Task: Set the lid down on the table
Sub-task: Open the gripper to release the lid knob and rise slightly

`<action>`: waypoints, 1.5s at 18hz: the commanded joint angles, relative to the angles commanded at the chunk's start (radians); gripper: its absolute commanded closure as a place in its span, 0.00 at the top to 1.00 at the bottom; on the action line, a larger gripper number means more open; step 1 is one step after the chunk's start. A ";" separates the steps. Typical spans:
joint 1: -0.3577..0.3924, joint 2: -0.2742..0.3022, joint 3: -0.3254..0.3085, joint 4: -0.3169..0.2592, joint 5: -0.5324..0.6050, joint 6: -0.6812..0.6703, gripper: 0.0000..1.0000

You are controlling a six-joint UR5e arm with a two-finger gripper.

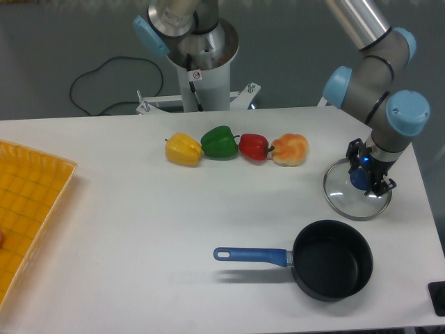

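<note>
The lid (348,196), a clear glass disc with a thin metal rim and a blue knob (359,178), lies flat on the white table (174,223) at the right, behind the pot. My gripper (370,175) points down over the knob, with its black fingers (384,186) on either side of it. I cannot tell whether the fingers press on the knob or stand a little off it. The black saucepan (332,259) with the blue handle (252,255) stands uncovered near the front edge.
A yellow (183,149), a green (220,142) and a red (254,147) pepper and an orange-brown bread roll lie in a row at the back middle. A yellow gridded tray (28,202) sits at the left edge. The robot base (201,66) stands behind the table.
</note>
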 joint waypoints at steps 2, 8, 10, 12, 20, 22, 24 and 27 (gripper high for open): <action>0.000 -0.002 0.000 0.000 0.000 0.000 0.69; 0.000 -0.003 0.000 0.000 0.000 0.002 0.95; 0.000 -0.003 0.000 0.000 0.000 0.000 0.99; 0.000 0.000 0.000 0.000 0.000 -0.002 1.00; 0.002 0.026 0.009 -0.012 0.008 -0.051 1.00; 0.003 0.040 0.005 -0.015 0.009 -0.063 1.00; 0.006 0.058 -0.006 -0.018 0.012 -0.064 1.00; 0.008 0.097 -0.032 -0.034 0.017 -0.066 1.00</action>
